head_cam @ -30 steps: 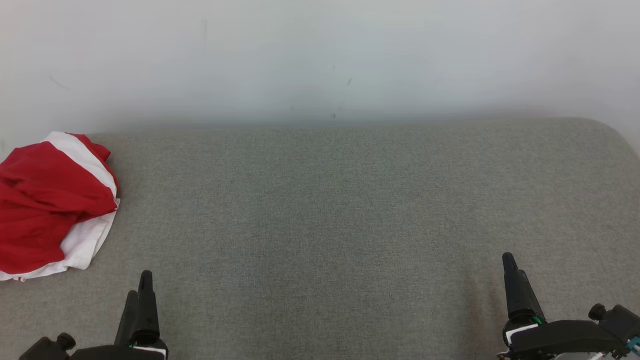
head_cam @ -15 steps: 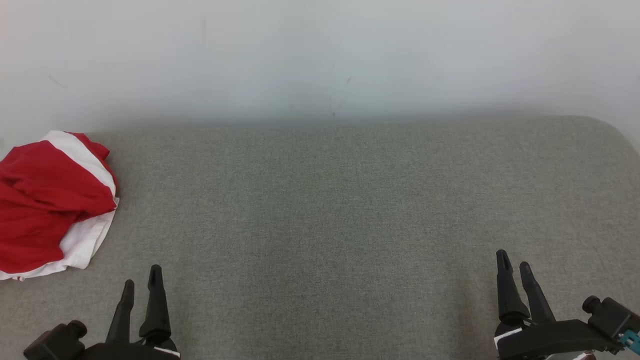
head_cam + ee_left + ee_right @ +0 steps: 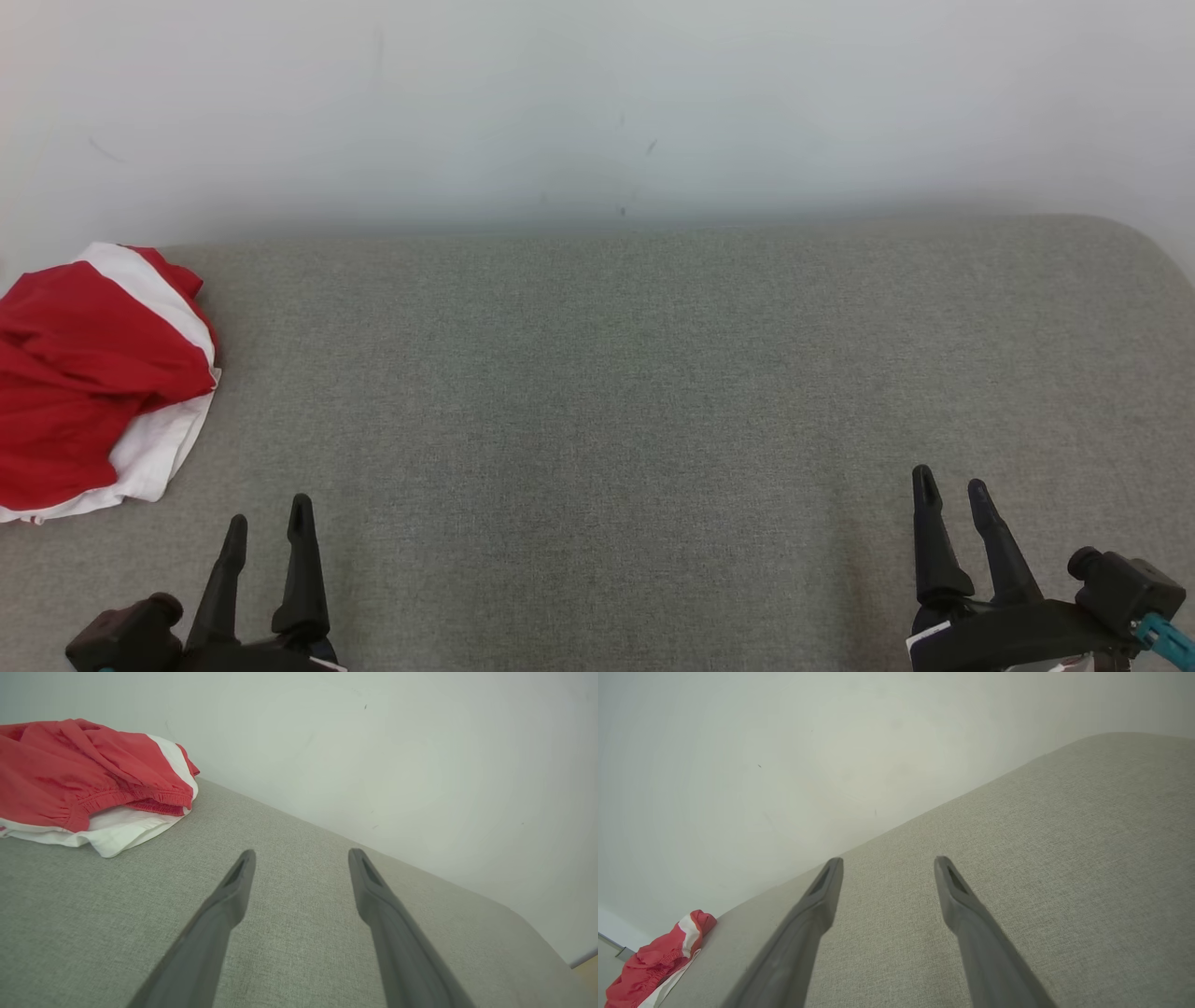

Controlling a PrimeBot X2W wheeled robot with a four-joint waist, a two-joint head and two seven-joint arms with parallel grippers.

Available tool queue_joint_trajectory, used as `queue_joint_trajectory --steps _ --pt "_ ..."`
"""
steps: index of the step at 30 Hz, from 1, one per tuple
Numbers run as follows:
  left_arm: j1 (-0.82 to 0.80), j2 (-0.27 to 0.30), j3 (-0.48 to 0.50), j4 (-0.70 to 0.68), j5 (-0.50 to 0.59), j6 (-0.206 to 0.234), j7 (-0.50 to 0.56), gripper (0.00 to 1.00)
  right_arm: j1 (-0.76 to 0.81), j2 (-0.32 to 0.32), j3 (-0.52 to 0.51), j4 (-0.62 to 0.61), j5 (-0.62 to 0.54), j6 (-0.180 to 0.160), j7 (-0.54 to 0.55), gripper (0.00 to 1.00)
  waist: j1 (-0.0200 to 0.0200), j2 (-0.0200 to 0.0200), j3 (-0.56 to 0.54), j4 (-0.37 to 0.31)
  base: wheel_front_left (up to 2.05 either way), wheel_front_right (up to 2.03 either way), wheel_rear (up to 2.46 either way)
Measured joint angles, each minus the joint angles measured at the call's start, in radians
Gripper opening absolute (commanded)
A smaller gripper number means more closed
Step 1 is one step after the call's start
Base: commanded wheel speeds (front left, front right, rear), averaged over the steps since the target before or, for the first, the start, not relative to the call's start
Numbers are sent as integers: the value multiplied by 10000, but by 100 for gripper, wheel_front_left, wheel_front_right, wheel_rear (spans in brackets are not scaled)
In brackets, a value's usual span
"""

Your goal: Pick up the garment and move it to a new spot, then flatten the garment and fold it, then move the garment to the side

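Head view: crumpled red-and-white garment [image 3: 89, 373], far left of grey cushion [image 3: 607, 373].
Left pincer [image 3: 269, 511]: spread wide, empty, near garment.
Right pincer [image 3: 949, 478]: spread wide, empty.

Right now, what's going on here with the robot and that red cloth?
Nothing is held. The red and white garment lies crumpled at the left end of the grey upholstered surface. The left gripper and right gripper are both open and empty near the front edge, clear of the garment, the left one nearer it. The pick-up has not yet begun.
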Motion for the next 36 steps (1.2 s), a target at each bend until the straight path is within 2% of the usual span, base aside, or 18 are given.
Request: queue_joint_trajectory --steps 36 --pt "141 140 -56 -314 3294 121 -863 100 37 -10 242 -199 -3509 13 -846 100 0 0 72 -50 0 0 0"
